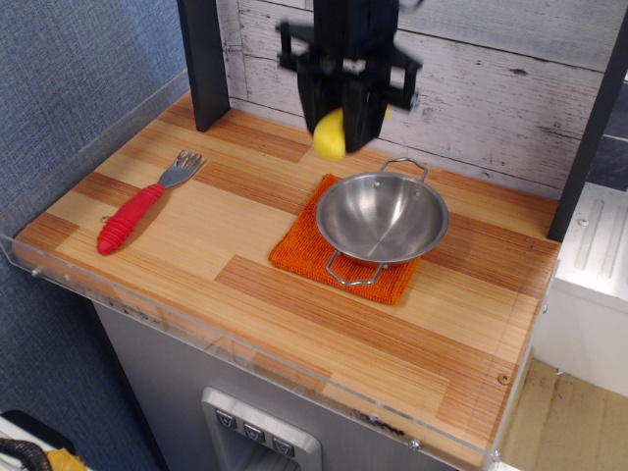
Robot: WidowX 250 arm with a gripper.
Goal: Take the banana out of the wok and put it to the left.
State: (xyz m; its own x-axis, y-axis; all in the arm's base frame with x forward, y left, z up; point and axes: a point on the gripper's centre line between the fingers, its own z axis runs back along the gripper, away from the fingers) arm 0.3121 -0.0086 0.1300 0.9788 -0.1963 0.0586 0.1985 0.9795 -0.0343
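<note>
My gripper is shut on the yellow banana and holds it in the air, above and to the upper left of the wok. The banana hangs down between the black fingers, over the back part of the wooden table. The shiny steel wok sits empty on an orange cloth, with one wire handle toward the front and one toward the back.
A fork with a red handle lies at the left of the wooden table. A black post stands at the back left. A clear plastic rim runs along the table's left and front edges.
</note>
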